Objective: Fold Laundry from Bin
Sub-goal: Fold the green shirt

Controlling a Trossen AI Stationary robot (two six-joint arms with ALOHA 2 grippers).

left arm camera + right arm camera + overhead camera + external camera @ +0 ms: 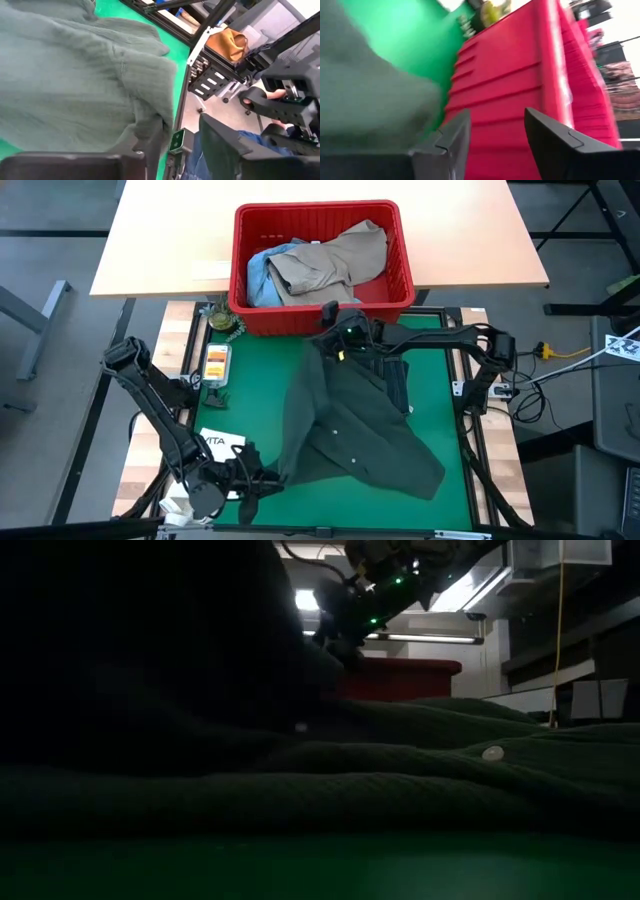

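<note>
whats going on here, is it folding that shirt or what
A two-armed robot is working on a dark green shirt spread rumpled on the green mat. The left gripper is at the shirt's near left corner, fingers apart with cloth beside them. The right gripper is at the shirt's far edge, by the red bin, jaws open and empty. A tan garment and something light blue lie in the bin.

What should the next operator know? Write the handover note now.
Left gripper: open at the shirt's near-left edge, fabric beside its fingers.
Right gripper: open, empty, at the shirt's far end by the bin.
Dark green shirt: out on the green mat, rumpled, unfolded.
Khaki garment and light blue garment: in the bin.
Done: one garment out. Left: flatten, fold, then the rest.
</note>
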